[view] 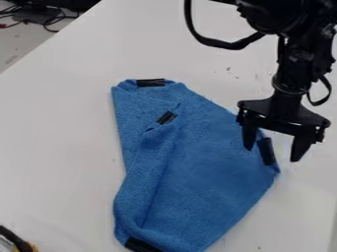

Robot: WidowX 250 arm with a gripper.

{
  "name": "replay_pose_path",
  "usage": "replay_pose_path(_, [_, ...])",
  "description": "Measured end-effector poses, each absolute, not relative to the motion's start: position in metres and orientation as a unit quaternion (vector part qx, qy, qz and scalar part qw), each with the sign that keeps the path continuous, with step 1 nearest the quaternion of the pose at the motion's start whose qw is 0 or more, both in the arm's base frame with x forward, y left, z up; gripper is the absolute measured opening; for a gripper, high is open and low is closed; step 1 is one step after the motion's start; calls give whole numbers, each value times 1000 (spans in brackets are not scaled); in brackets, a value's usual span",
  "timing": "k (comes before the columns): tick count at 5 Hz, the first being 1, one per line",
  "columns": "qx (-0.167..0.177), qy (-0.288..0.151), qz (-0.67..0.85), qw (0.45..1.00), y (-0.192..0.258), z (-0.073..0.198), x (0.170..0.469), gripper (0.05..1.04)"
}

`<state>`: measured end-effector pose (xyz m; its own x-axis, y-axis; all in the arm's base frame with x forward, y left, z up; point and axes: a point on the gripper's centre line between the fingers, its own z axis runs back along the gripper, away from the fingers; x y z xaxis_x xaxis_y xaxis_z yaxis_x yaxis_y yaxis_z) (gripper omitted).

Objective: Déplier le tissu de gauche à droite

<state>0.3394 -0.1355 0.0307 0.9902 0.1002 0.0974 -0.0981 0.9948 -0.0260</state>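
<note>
White tabletop (59, 123) bears the blue cloth (204, 172), cut off below; the gripper's (271, 153) fingers (249, 138) are spread, contact unclear.

White tabletop (59, 147), grey floor (15, 47) upper left, tangled dark cables (47, 20) there, partly seen dark object (21, 243) lower left

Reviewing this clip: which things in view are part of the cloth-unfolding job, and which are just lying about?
Part of the job:
- blue cloth, partly folded over on its left side, with black patches at its edges
- gripper, open at the cloth's right edge

Just lying about:
- dark cables beyond the table, at the upper left
- black and yellow object at the lower left corner
</note>
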Motion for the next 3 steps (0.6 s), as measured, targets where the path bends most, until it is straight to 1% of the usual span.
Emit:
replay_pose_path(1, [-3,-54,41,998,-146,37,340,1001])
replay_pose_path(2, [17,-56,46,997,-147,38,337,1001])
replay_pose_path(3, [23,-52,52,997,-143,33,332,1001])
